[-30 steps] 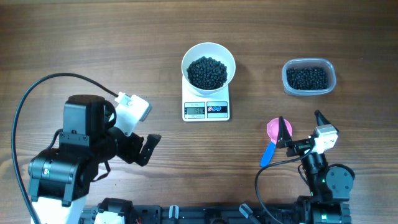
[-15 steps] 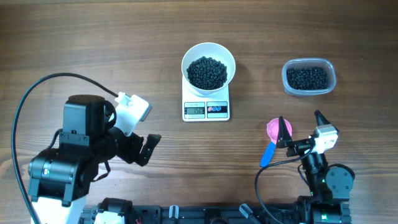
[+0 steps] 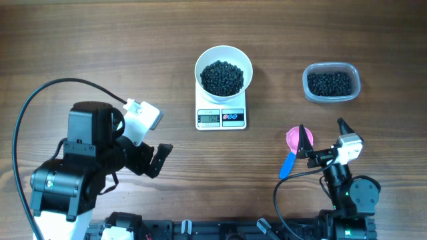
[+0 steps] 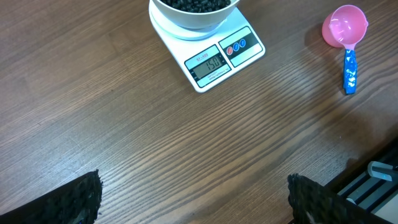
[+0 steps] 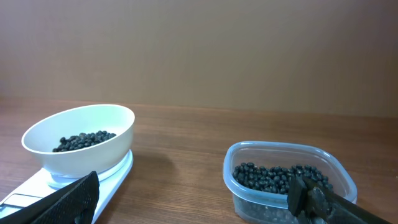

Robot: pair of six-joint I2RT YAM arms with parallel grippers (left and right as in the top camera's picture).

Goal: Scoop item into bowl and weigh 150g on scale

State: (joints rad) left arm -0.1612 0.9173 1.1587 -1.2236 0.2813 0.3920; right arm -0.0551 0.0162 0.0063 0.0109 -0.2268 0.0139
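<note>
The white bowl (image 3: 245,61) sits on the scale (image 3: 221,118) at the table's far middle. It holds a heap of the black pellet item (image 3: 222,77). In the left wrist view the scale (image 4: 219,62) shows 150 on its display. My left gripper (image 3: 159,160) hangs open over bare wood at the near left, well short of the scale, its fingertips (image 4: 74,200) wide apart with nothing between them. My right gripper (image 3: 323,133) is open and empty at the near right, facing the far side.
A clear plastic tub (image 3: 331,83) with more black pellets stands at the far right, and the right wrist view shows this tub (image 5: 286,180) just ahead. A pink scoop (image 3: 293,139) with a blue handle lies on the wood beside the right gripper's left finger.
</note>
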